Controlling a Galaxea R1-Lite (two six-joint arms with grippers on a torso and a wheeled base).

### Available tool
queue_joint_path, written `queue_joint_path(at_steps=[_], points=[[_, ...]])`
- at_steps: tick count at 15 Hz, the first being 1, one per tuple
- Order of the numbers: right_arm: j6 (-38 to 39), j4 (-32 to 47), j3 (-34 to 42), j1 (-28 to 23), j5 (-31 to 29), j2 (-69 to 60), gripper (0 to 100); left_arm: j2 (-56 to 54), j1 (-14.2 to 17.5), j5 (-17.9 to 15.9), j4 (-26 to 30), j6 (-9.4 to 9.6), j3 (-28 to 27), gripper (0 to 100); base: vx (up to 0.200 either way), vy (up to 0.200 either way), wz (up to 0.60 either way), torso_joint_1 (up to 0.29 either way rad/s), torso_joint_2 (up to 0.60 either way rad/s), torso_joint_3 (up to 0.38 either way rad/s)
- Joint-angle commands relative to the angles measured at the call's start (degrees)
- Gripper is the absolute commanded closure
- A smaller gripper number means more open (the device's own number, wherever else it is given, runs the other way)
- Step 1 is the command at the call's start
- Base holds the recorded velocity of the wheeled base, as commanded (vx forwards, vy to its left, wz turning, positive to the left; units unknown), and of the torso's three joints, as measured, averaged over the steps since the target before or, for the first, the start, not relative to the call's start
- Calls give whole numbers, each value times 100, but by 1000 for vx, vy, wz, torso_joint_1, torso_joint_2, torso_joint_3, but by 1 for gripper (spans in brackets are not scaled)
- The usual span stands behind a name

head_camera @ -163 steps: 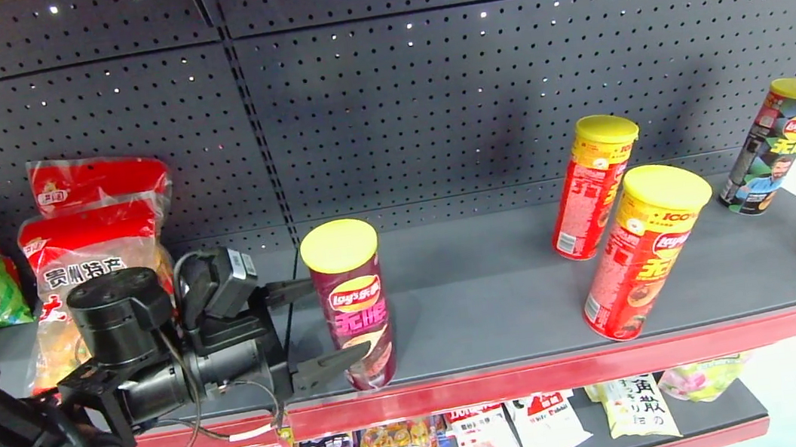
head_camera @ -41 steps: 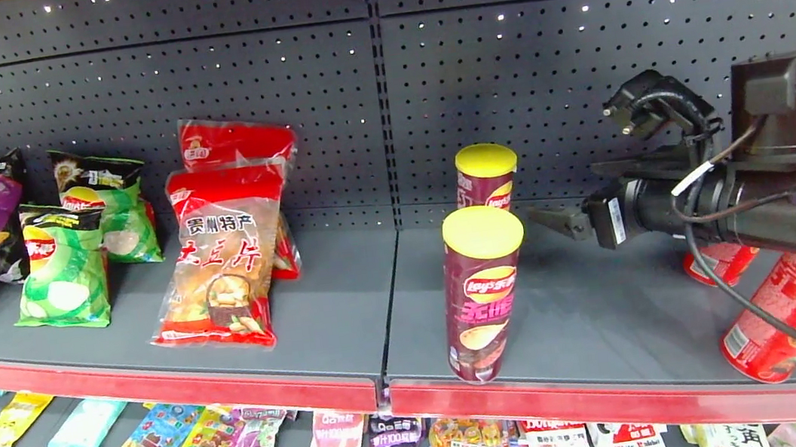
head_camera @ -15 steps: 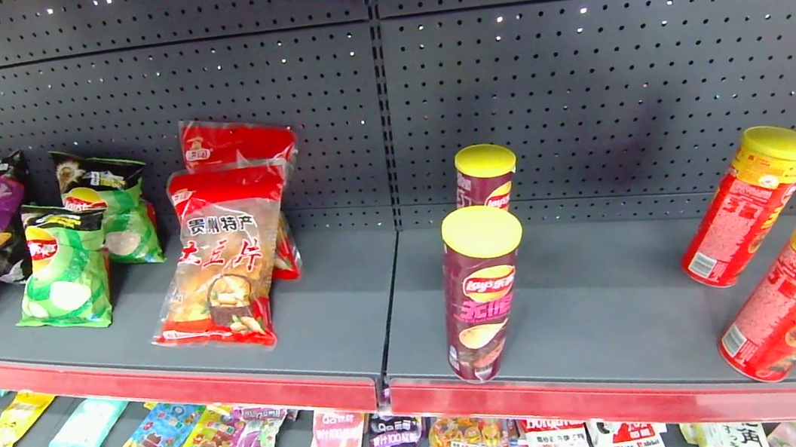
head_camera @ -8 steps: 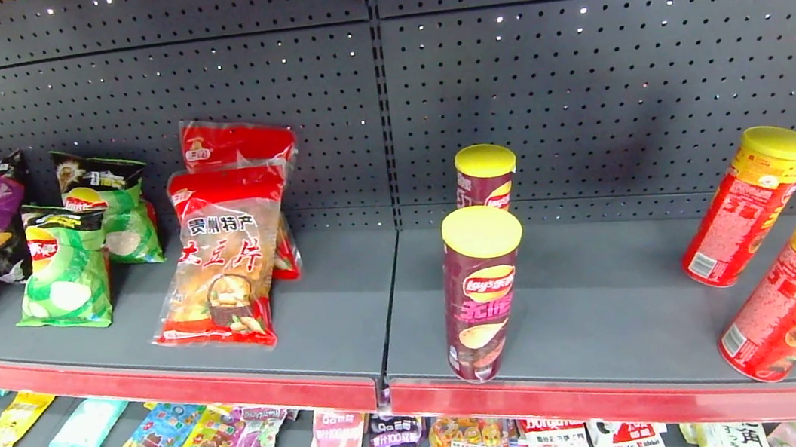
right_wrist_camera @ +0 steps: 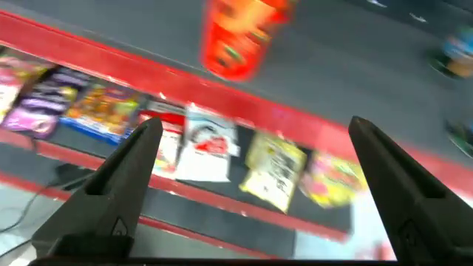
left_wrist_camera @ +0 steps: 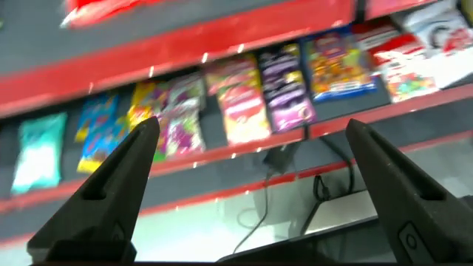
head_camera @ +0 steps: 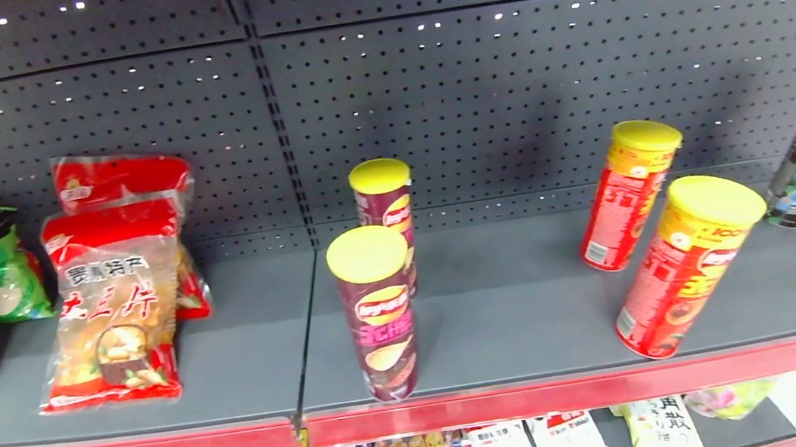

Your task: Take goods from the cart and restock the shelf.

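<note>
Right hand [right_wrist_camera: 255,122] off shelf [head_camera: 530,313], spread empty; left hand [left_wrist_camera: 251,124] likewise, facing lower snack packets [left_wrist_camera: 244,103].

You were stationed in a shop, in front of a retail display unit. Identification rested on the following. A grey metal shelf [head_camera: 516,315] carried a red front strip [head_camera: 541,397] and a perforated back panel [head_camera: 503,89]. Stock was grouped by type: purple crisp cans [head_camera: 381,313], red crisp cans [head_camera: 684,264] and sealed snack bags [head_camera: 113,312]. Below, you saw a lower tier lined with small colourful packets [left_wrist_camera: 240,100], laid side by side.
</note>
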Motion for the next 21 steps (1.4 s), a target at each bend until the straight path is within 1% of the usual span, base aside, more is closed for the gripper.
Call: queue_joint_path(at_steps=[1,4,5,6,7,8,9,10,11,12,13,14,15,16,17,18,19,21], points=[[-1,-11,4,5,3,16,0,-4,-1,0,1,-1,-1,0,0,0,-600,7,7,2],[8,-11,171,5,12,-195,0,39,-1,-8,-17,-1,-9,0,0,0,0,0,0,0],[8,-19,241,5,3,-353,0,224,-1,-105,-61,-1,-53,0,0,0,0,0,0,0],[8,-63,364,-4,21,-547,0,549,-1,-246,-342,-9,-115,0,0,0,0,0,0,0],[25,-46,364,22,39,-679,0,980,8,-325,-738,-9,-159,0,0,0,0,0,0,0],[96,-46,364,14,39,-802,0,1534,8,-351,-1230,-62,-229,0,0,0,0,0,0,0],[263,-54,382,22,56,-960,0,2228,-1,-351,-1775,-255,-352,0,0,0,0,0,0,0],[439,-63,390,40,179,-1153,0,2773,-1,-351,-2179,-422,-431,0,0,0,0,0,0,0],[623,-37,390,93,408,-1285,0,3221,-1,-351,-2530,-510,-466,0,0,0,0,0,0,0],[720,-28,390,84,452,-1364,0,3573,-27,-351,-2794,-554,-475,0,0,0,0,0,0,0],[720,-28,390,58,408,-1320,0,3871,-132,-351,-2988,-642,-502,0,0,0,0,0,0,0],[720,-28,382,40,373,-1162,0,4241,-308,-325,-3163,-853,-607,0,0,0,0,0,0,0],[720,-28,382,31,373,-1092,0,4496,-449,-290,-3242,-1002,-677,0,0,0,0,0,0,0],[720,-28,382,40,373,-995,0,4882,-607,-184,-3357,-1178,-765,0,0,0,0,0,0,0],[711,-28,382,40,381,-951,0,5040,-651,-131,-3418,-1231,-774,0,0,0,0,0,0,0],[711,-28,382,75,390,-933,0,5366,-660,-114,-3524,-1345,-774,0,0,0,0,0,0,0],[711,-28,390,75,390,-933,0,5568,-660,-105,-3603,-1389,-774,0,0,0,0,0,0,0],[720,-28,390,75,390,-942,0,6007,-669,-105,-3805,-1389,-853,0,0,0,0,0,0,0]])
